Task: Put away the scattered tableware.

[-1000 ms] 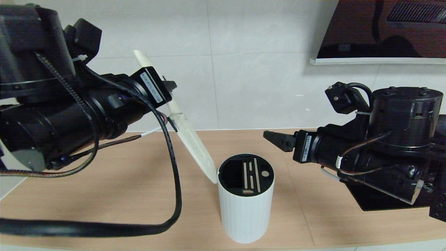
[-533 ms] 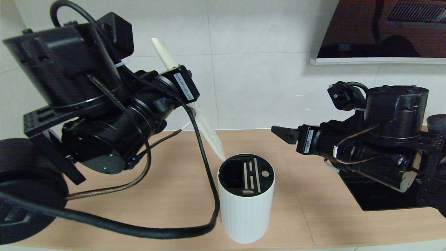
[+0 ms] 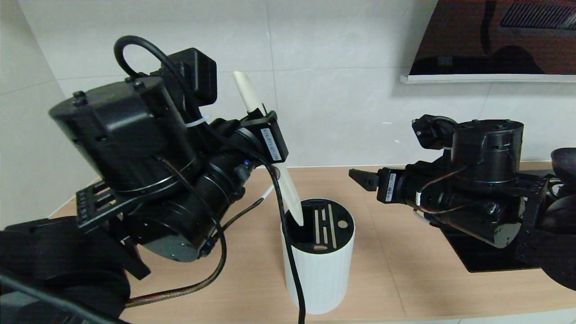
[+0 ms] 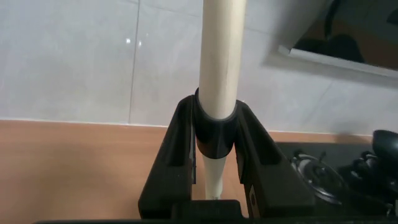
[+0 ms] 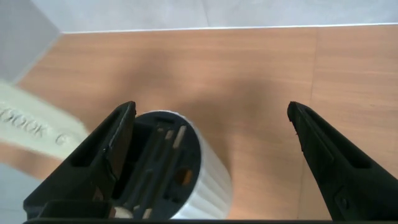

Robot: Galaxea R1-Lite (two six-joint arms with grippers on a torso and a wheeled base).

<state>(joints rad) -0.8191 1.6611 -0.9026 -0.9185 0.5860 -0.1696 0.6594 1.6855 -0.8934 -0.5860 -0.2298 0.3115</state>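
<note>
Left gripper [image 3: 264, 118]: I have it clamped on the knife's handle, above the holder.
Knife [image 3: 290, 193]: cream, tilted, blade down; I see its tip at the mouth of the holder's large opening.
Holder [image 3: 317, 270]: white ribbed cylinder, black slotted top, upright on the wooden surface [image 3: 405, 270].
Right gripper [image 3: 360, 177]: jaws wide, holding nothing, in the air to the holder's right.
</note>
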